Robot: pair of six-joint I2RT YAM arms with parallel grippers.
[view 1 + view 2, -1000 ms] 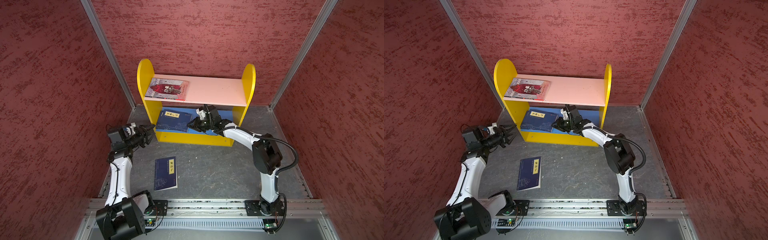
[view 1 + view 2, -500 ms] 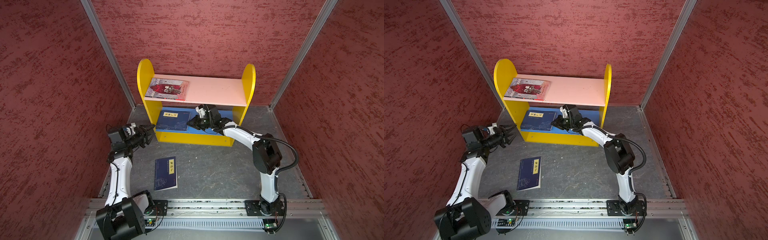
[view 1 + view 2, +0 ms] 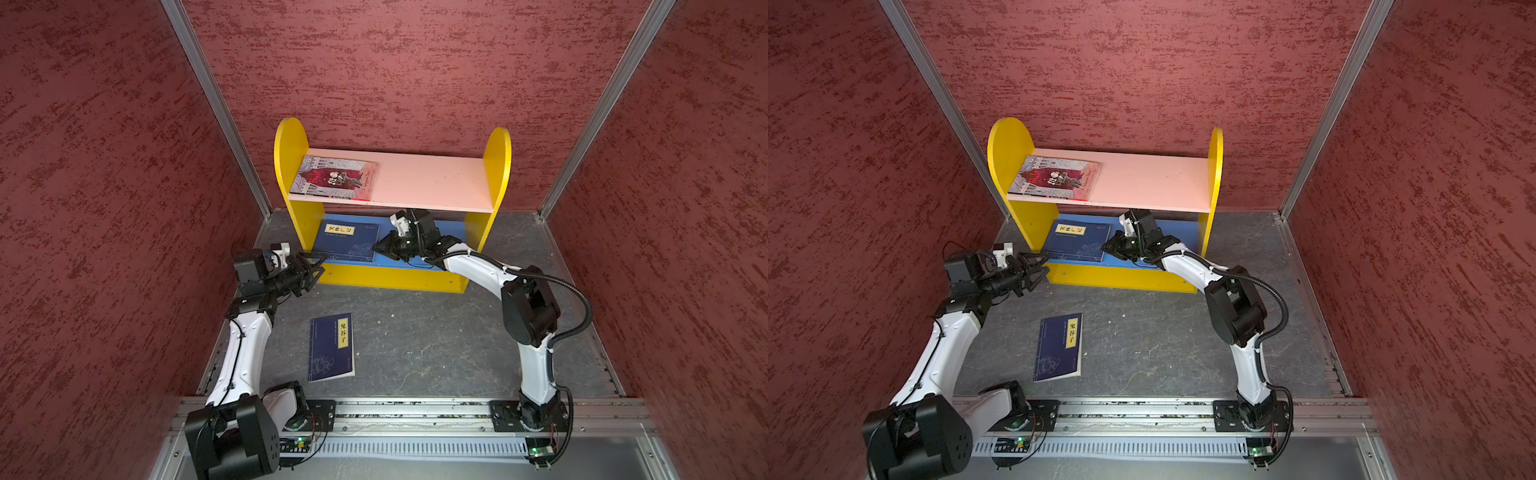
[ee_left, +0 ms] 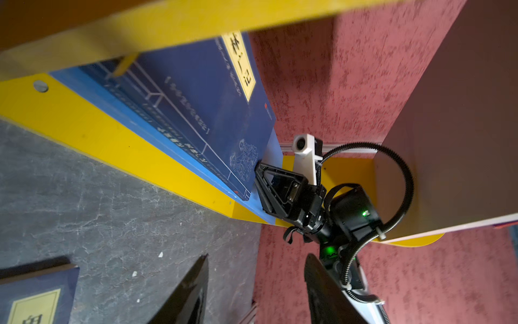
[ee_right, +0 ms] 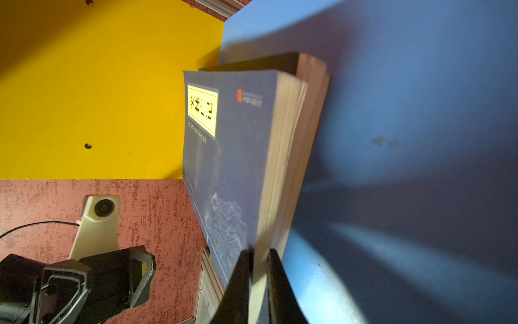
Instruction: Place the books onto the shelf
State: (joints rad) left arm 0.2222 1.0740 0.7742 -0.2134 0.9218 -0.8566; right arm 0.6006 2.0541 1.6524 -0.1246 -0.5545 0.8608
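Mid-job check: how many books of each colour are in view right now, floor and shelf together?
Navy blue: at least 3: navy book on the floor, top navy book on the blue lower board, another navy book under it; stack depth unclear.
Red-and-grey: 1: red-and-grey book on the pink upper board.
Total: at least 4.

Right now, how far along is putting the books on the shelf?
Done: the red book lies on the shelf's pink board, and a pile of blue books sits on its blue board. In hand: the right fingers pinch the pile's top book. Remaining: one blue book lies on the floor, and the left fingers hang open near the shelf.
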